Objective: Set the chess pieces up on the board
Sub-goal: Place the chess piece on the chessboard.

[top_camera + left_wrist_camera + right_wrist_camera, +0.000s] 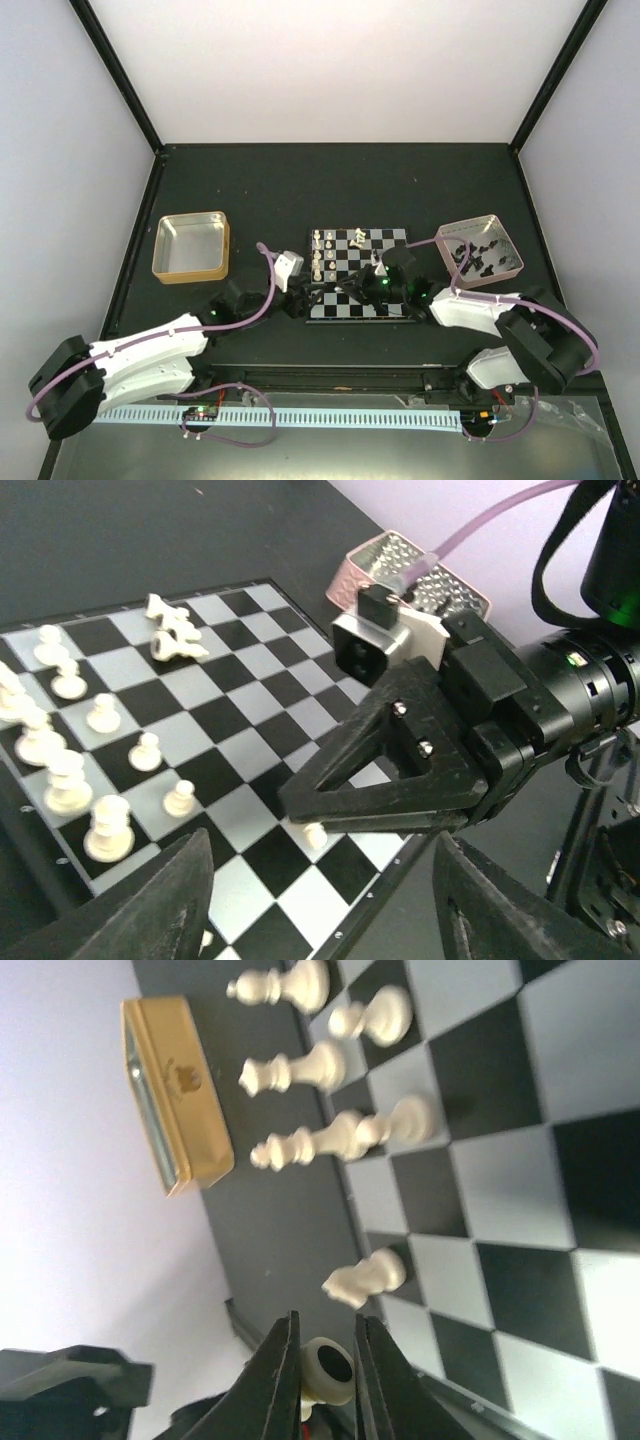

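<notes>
Right tool (327, 1322) is pinched narrow on one cream-white piece (325, 1372), its base facing the wrist camera. From the left wrist, that piece (315, 835) sits low over a pale square by the 6 o'clock edge of the small flat black-and-pale-grey checked chessboard (390, 245).

Left tool (320, 900) stands wide with nothing between its fingers. It is just off the board's 7 o'clock corner in the overhead view (303, 300), close beside the right tool (355, 288).

Count of the tiny cream-white plastic chess pieces (103, 712): eleven upright in two files along the 9 o'clock edge, five small ones in the inner file and six taller ones in the outer file, the last cut by the frame. A toppled heap (172, 630) lies near the 12 o'clock edge, two or perhaps three; I cannot tell. With the held one, that is about fifteen.

There are two trays. One gold metal tray (190, 274) lies at 9 o'clock, well apart from the board. One pinkish tray (490, 277) lies at 3 o'clock, its corner near the board, with tiny black pieces (470, 250) jumbled inside, too small to count.

For room, open squares run from the middle of the board to its 3 o'clock edge. The dark tabletop (300, 180) stretches wide toward 12 o'clock. It is tight at 6 o'clock, where both tools crowd the rim.
</notes>
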